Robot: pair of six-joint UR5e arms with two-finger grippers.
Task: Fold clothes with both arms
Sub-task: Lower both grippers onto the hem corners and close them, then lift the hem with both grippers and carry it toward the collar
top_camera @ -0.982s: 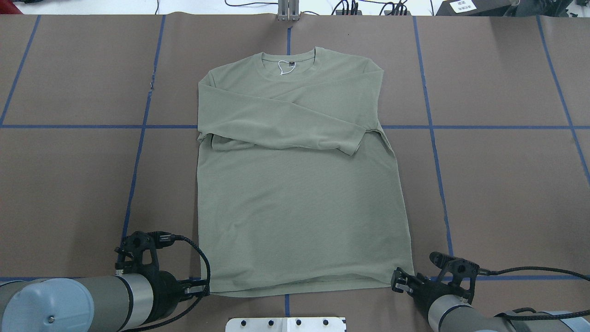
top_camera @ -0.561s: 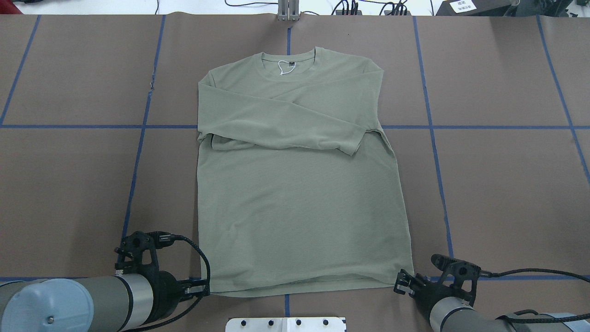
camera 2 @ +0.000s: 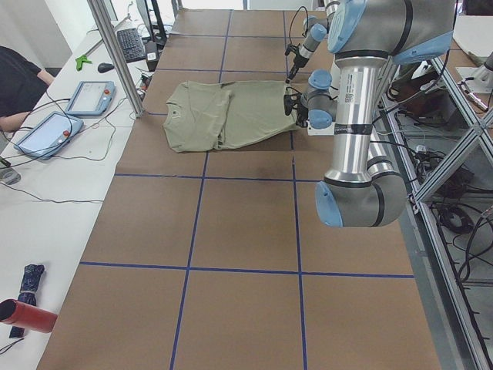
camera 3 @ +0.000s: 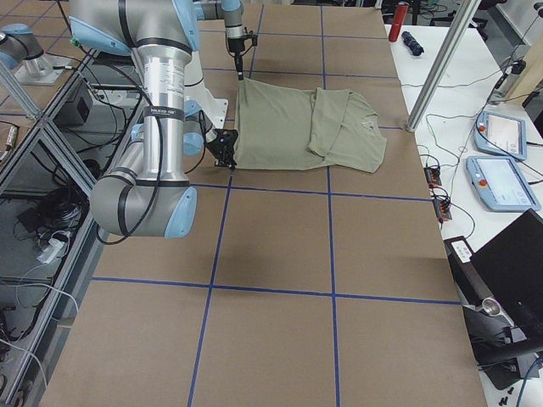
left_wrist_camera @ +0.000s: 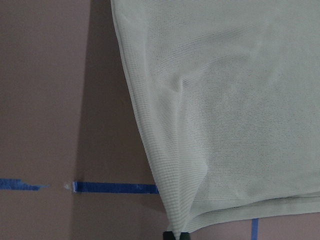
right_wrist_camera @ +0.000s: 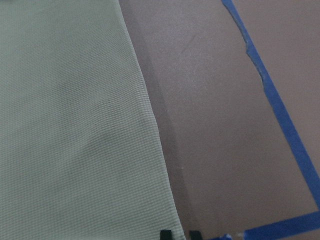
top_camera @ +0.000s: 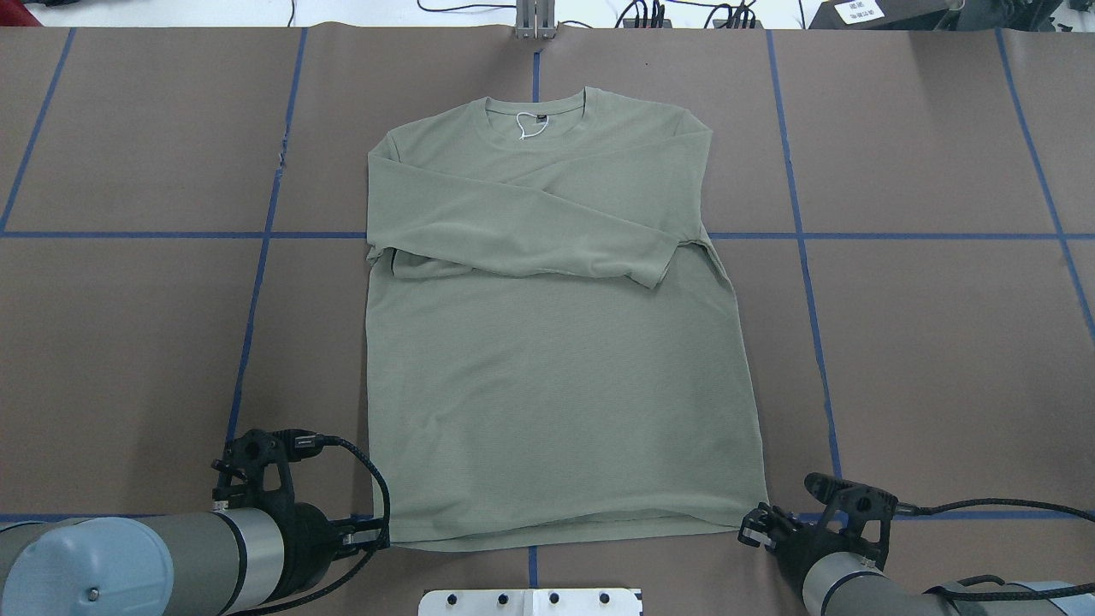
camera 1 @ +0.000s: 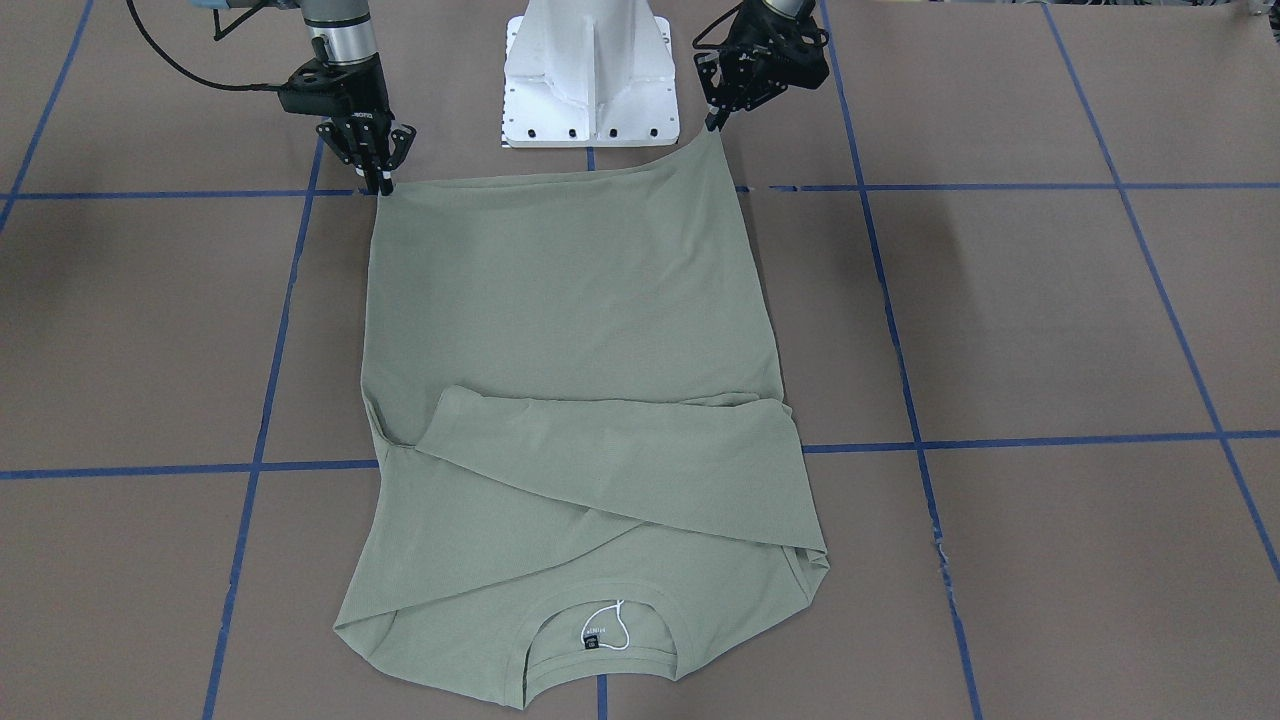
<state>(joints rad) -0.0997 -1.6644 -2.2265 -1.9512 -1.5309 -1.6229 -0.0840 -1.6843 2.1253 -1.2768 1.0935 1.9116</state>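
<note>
The pale sage-green long-sleeved shirt (top_camera: 556, 385) lies flat on the brown table, neck at the far side and both sleeves folded across the chest (camera 1: 600, 460). My left gripper (top_camera: 381, 539) is at the near left hem corner. In the left wrist view it (left_wrist_camera: 175, 236) is shut on that corner, and the cloth bunches into its tips. The corner is raised slightly toward the base (camera 1: 717, 128). My right gripper (top_camera: 747, 536) sits at the near right hem corner (camera 1: 385, 186). In the right wrist view its tips (right_wrist_camera: 180, 234) stand a little apart astride the flat cloth edge.
The white pedestal base (camera 1: 590, 70) stands just behind the hem between the two arms. Blue tape lines (top_camera: 804, 257) grid the table. A metal post (camera 2: 115, 54), tablets (camera 2: 88, 99) and a person's sleeve (camera 2: 19, 85) are at the far side bench.
My right gripper has slid a little toward the robot and outward along the near right hem corner. The left gripper and the shirt have stayed put.
</note>
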